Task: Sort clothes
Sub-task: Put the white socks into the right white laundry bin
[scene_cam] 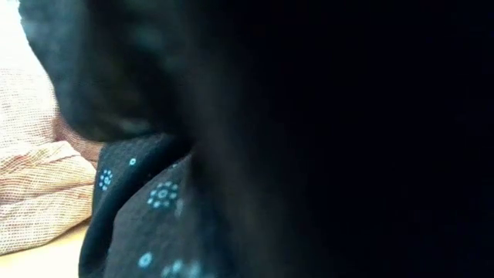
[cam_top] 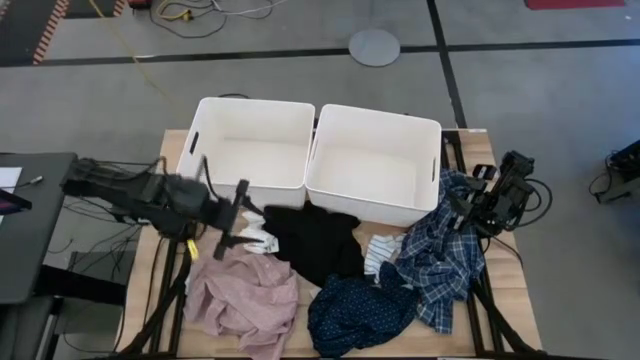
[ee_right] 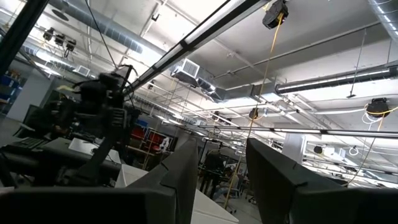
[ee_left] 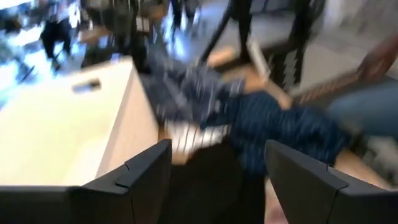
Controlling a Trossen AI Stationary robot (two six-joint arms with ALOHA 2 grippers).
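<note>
The clothes lie heaped along the near half of the wooden surface (cam_top: 505,300), none yet sorted: a dusty-pink garment (cam_top: 245,295), a black garment (cam_top: 318,243), a navy dotted garment (cam_top: 358,312), a blue-white plaid shirt (cam_top: 445,250) and a striped sock (cam_top: 380,252). Seen from above, two white bins (cam_top: 258,145) stand side by side behind the pile, both with nothing in them. The left gripper (cam_top: 240,222) hovers just beside the black garment with its fingers apart and nothing between them; by the look of it a first pick is in hand, and the next move calls for coming down onto one piece of cloth and closing. The right gripper (cam_top: 462,212) waits over the plaid shirt at the surface's right edge.

At surface height, dark cloth fills nearly the whole frame, the dotted navy and a fold of pink showing at the left.

The left wrist view looks past parted fingers to a bin wall and the pile.

The right wrist view points up at ceiling ducts and lights of a workshop; its fingers stand narrowly apart, holding nothing.
</note>
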